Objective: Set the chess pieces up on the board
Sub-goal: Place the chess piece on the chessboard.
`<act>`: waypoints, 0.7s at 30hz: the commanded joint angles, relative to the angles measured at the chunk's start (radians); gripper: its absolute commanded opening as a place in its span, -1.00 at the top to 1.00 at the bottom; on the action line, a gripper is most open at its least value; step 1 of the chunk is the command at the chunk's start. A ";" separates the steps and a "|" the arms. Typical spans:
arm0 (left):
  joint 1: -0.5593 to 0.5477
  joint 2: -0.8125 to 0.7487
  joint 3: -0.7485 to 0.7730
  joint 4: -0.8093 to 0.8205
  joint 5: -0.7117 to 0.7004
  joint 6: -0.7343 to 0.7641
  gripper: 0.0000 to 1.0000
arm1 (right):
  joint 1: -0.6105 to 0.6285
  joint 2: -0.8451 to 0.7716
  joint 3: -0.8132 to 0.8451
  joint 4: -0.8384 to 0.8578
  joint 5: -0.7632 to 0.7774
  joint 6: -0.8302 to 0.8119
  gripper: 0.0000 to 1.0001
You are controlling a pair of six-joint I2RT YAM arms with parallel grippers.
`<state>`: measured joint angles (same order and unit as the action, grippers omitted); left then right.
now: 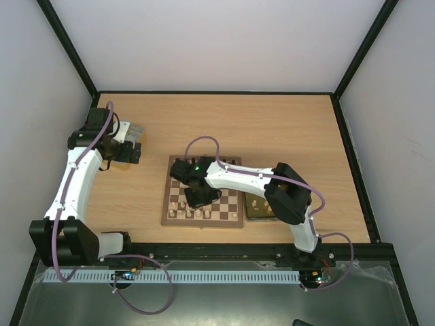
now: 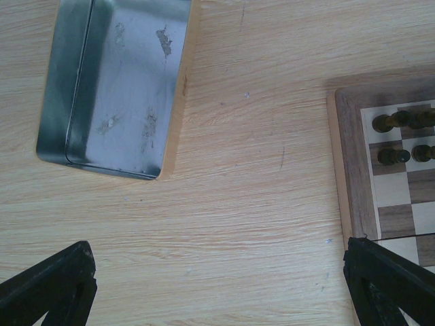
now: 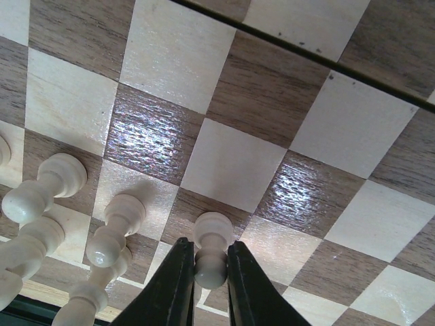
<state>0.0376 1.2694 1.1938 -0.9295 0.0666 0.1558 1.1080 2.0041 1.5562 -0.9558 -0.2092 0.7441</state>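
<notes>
The board (image 1: pixel 204 223) lies mid-table. My right gripper (image 1: pixel 202 197) is over its near rows. In the right wrist view my right gripper (image 3: pixel 209 278) is shut on the head of a cream pawn (image 3: pixel 211 248), whose base is on or just above a dark square of the board (image 3: pixel 231 163). Other cream pieces (image 3: pixel 115 227) stand to its left. My left gripper (image 1: pixel 132 153) is open and empty. In the left wrist view it (image 2: pixel 221 292) hangs over bare table left of the board (image 2: pixel 353 170), where dark pieces (image 2: pixel 391 122) stand.
A silver metal tray (image 2: pixel 115 88) (image 1: pixel 136 129) lies on the table at far left, near the left gripper. A gold tray (image 1: pixel 258 210) with a few cream pieces sits against the board's right edge, partly under the right arm.
</notes>
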 commanded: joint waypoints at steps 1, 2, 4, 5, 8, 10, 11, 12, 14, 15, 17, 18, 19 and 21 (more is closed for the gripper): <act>-0.002 -0.021 -0.013 -0.007 -0.008 -0.005 -0.98 | 0.010 -0.006 0.002 -0.002 0.004 0.003 0.73; -0.002 -0.023 -0.013 -0.007 -0.008 -0.005 -0.98 | 0.011 -0.006 0.001 -0.001 0.004 0.002 0.73; -0.002 -0.022 -0.013 -0.006 -0.007 -0.005 -0.98 | 0.010 -0.007 0.001 0.002 0.002 0.004 0.68; -0.002 -0.022 -0.013 -0.006 -0.007 -0.005 -0.98 | 0.010 -0.005 0.000 0.003 0.000 0.005 0.64; -0.002 -0.024 -0.013 -0.006 -0.007 -0.005 -0.98 | 0.010 -0.002 0.003 0.005 -0.003 0.003 0.59; -0.002 -0.024 -0.013 -0.006 -0.007 -0.004 -0.98 | 0.010 0.000 0.009 0.005 -0.003 0.003 0.57; -0.002 -0.025 -0.013 -0.006 -0.007 -0.004 -0.98 | 0.010 0.003 0.011 0.003 -0.002 0.002 0.54; -0.002 -0.025 -0.013 -0.007 -0.007 -0.004 -0.98 | 0.010 0.003 0.013 0.001 -0.001 0.002 0.54; -0.002 -0.025 -0.013 -0.009 -0.007 -0.004 -0.98 | 0.010 0.005 0.017 -0.001 0.000 0.000 0.53; -0.002 -0.025 -0.013 -0.008 -0.007 -0.004 -0.98 | 0.010 0.006 0.019 -0.001 0.001 0.000 0.53; -0.002 -0.025 -0.013 -0.008 -0.008 -0.004 -0.98 | 0.011 0.009 0.021 -0.003 0.001 -0.001 0.55; -0.002 -0.025 -0.013 -0.008 -0.008 -0.004 -0.98 | 0.010 0.010 0.022 -0.004 0.000 -0.002 0.56; -0.002 -0.025 -0.013 -0.008 -0.008 -0.004 -0.98 | 0.010 0.009 0.022 -0.004 0.001 -0.002 0.57; -0.002 -0.024 -0.013 -0.007 -0.008 -0.003 -0.98 | 0.010 0.008 0.022 -0.006 0.003 -0.001 0.58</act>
<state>0.0376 1.2690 1.1934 -0.9291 0.0666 0.1558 1.1080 2.0045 1.5570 -0.9543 -0.2138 0.7444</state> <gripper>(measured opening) 0.991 0.214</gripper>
